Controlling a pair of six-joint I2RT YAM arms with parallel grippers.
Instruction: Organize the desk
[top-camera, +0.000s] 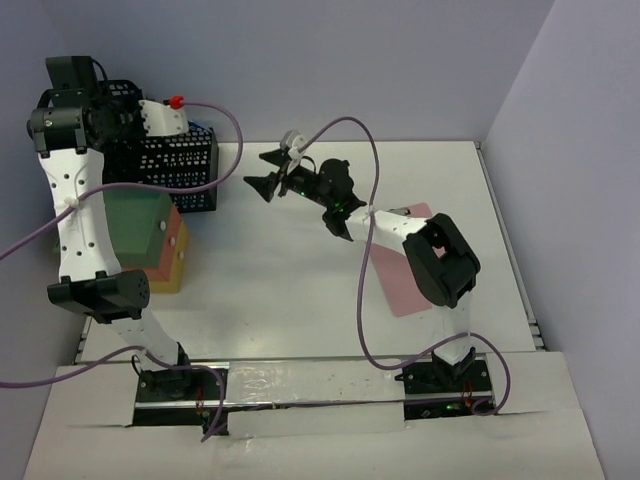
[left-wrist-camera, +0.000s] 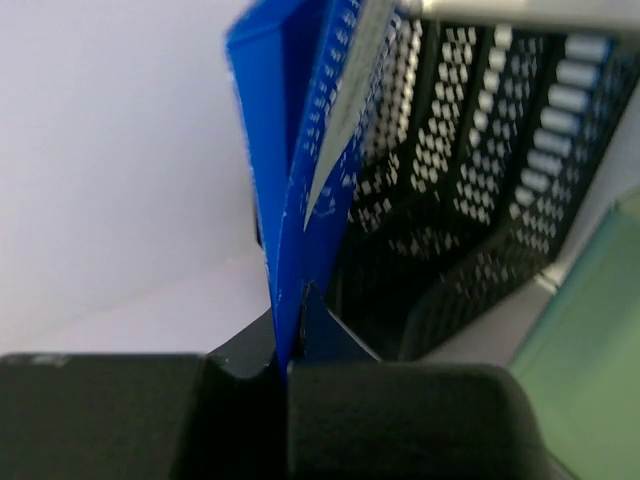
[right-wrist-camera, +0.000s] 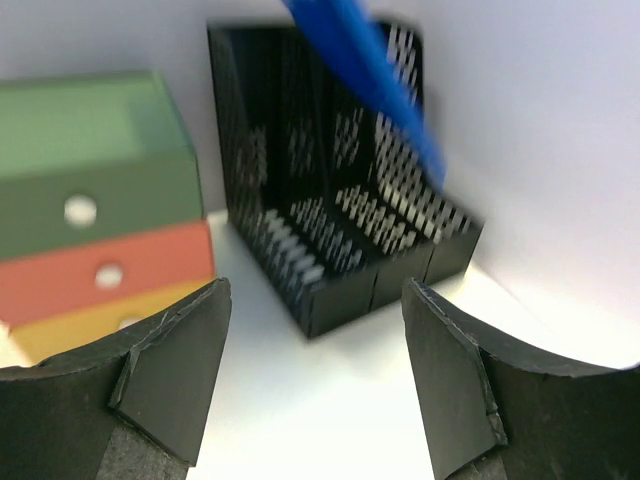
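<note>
The left hand (left-wrist-camera: 288, 350), clamped on a blue folder (left-wrist-camera: 285, 150), slants it lengthwise over the black mesh rack (left-wrist-camera: 470, 200) at the desk (top-camera: 270, 290)'s far-left corner. The right hand (right-wrist-camera: 315, 350), parted and empty, faces it from mid-desk.

No text, label, brand, number or sign can be read in any of the three views. A pale strip (left-wrist-camera: 345, 110) along the blue folder (left-wrist-camera: 290, 200), upper middle of the left wrist view, is too blurred to tell whether it carries print.
</note>
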